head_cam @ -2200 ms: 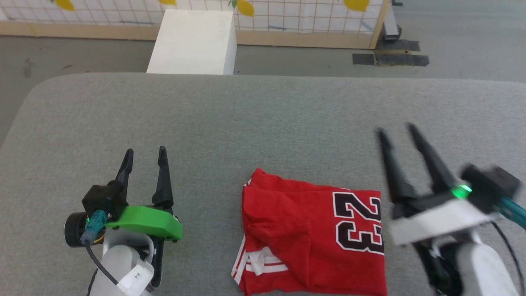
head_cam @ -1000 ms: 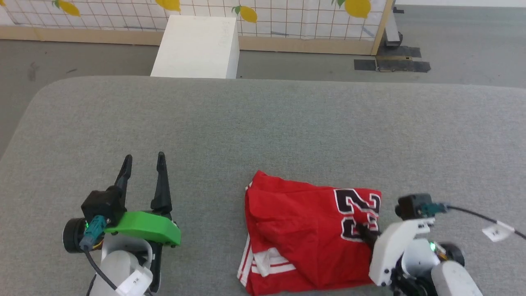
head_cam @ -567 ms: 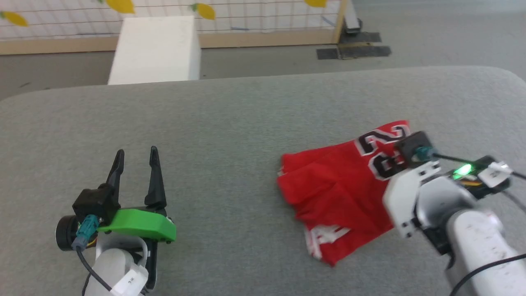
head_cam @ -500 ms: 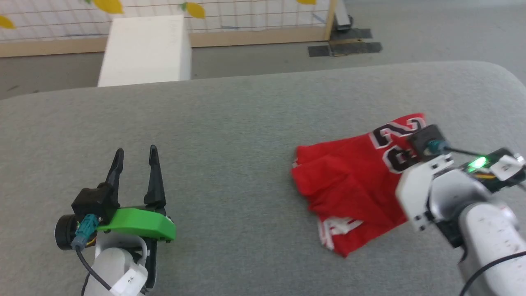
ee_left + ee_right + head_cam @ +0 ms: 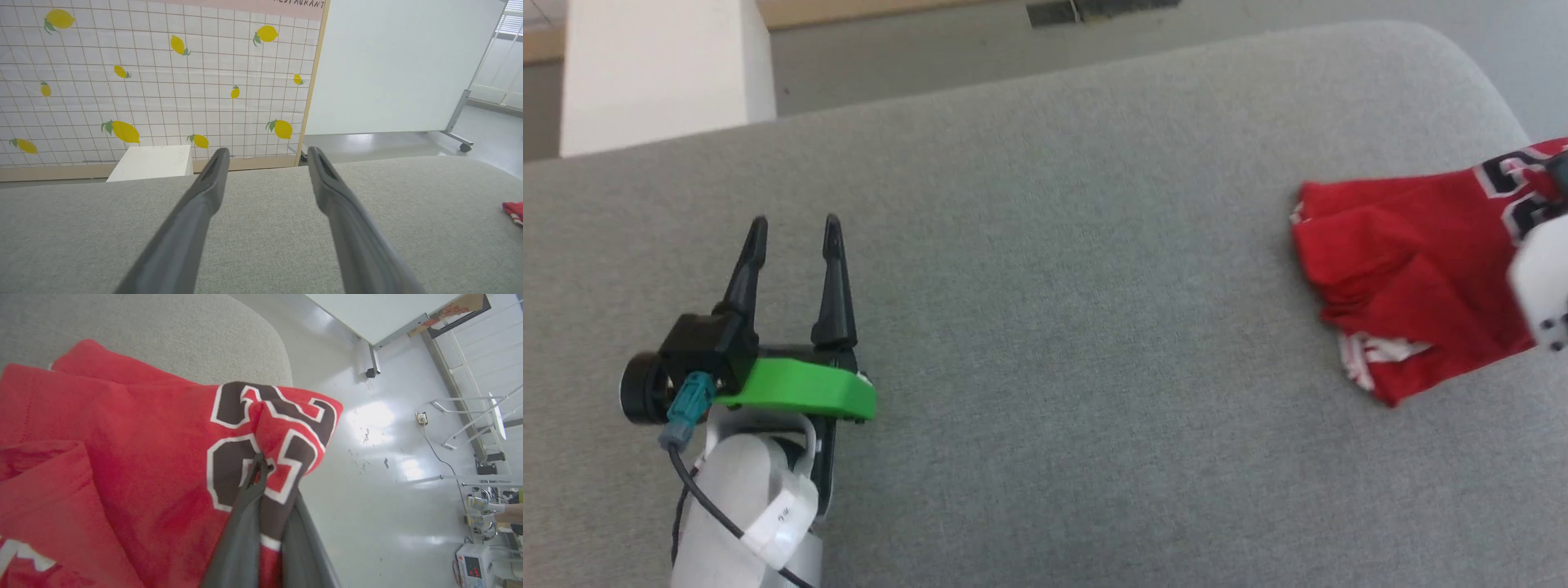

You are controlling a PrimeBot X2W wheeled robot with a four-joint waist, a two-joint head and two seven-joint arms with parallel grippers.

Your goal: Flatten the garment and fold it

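My left end effector point(image 5: 795, 220) is released: fingers spread, nothing between them. It sits at the lower left of the head view over the grey surface point(image 5: 1054, 245), tips pointing up-frame. In the left wrist view its fingers point(image 5: 196, 212) rise from the bottom edge with a clear gap. Beyond the surface's far edge I see a white box point(image 5: 151, 163) centre-left, a lemon-print panel point(image 5: 143, 81) upper left and a white board point(image 5: 388, 61) upper right.

My right end effector point(image 5: 271, 479) is clenched on the garment point(image 5: 122, 449). In the right wrist view a bunched fold of the black-and-white numerals point(image 5: 245, 428) is pinched between the two fingers at centre. One finger lies on top of the cloth, the other is mostly hidden under it. The red cloth spreads to the left of the frame, creased in overlapping layers. The numeral end shows against the glossy floor point(image 5: 388, 457), past the surface's rounded corner.

In the head view the garment point(image 5: 1405, 253) is at the right edge, mid-height, lying crumpled on the surface near that corner, well apart from the left end effector. White stripe trim point(image 5: 1372, 355) shows at its lower edge. My right arm's white housing point(image 5: 1539, 269) covers its right part. The left wrist view catches a red sliver of it point(image 5: 514, 209) at the far right edge.
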